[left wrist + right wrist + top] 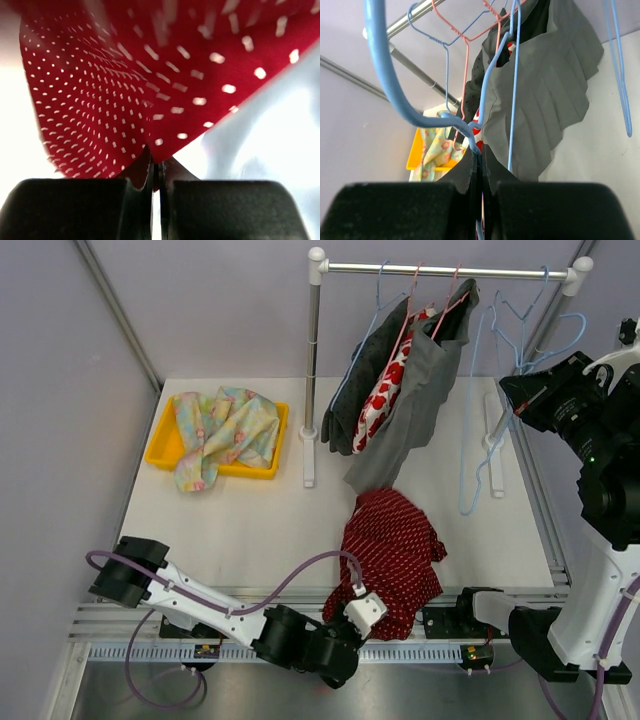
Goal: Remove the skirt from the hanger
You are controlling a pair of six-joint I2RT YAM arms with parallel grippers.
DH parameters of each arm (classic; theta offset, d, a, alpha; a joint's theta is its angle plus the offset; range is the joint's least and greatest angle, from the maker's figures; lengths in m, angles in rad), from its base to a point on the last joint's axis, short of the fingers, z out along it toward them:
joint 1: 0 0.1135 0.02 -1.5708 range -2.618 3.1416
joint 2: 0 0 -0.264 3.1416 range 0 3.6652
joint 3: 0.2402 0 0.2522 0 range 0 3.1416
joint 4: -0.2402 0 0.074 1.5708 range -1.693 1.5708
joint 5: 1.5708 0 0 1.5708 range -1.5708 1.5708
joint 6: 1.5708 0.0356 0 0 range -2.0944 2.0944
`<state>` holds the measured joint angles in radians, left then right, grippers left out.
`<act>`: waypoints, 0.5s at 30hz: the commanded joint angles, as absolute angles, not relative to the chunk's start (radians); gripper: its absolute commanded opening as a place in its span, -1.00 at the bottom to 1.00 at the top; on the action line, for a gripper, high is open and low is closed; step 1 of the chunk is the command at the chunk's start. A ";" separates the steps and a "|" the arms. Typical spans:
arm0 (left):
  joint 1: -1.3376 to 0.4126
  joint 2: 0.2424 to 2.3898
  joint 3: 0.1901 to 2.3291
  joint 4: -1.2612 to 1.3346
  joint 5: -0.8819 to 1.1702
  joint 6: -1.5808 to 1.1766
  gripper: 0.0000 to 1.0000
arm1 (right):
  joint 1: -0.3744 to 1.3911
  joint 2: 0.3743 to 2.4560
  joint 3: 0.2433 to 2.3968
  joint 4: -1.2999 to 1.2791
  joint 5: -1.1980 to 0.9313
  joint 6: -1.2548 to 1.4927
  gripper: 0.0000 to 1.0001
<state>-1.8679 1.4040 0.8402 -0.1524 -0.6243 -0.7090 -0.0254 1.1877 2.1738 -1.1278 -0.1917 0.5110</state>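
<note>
Red dotted skirt [392, 555] heaped at lower centre of frame, left gripper [156, 167] pinching its edge, right gripper [479, 161] clamped on blue hanger [376, 50].

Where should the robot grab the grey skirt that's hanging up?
Probably the loose bottom corner of the grey skirt, coming from the near, open side. That corner hangs free below the other clothes, while the top is bunched among hangers under the rail.
</note>
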 commanded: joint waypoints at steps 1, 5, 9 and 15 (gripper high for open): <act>-1.908 1.422 0.891 -0.283 -0.765 -0.874 -1.00 | -0.025 1.201 2.152 -1.036 -0.133 0.474 -1.00; -1.908 1.440 0.940 -0.291 -0.799 -0.835 -1.00 | -0.025 1.233 2.071 -0.944 -0.143 0.457 -1.00; -1.891 1.428 0.943 -0.278 -0.815 -0.782 -1.00 | -0.026 1.340 2.164 -0.936 -0.107 0.414 -1.00; -1.862 1.356 0.864 -0.264 -0.810 -0.788 -1.00 | -0.026 1.546 2.366 -0.959 -0.054 0.353 -1.00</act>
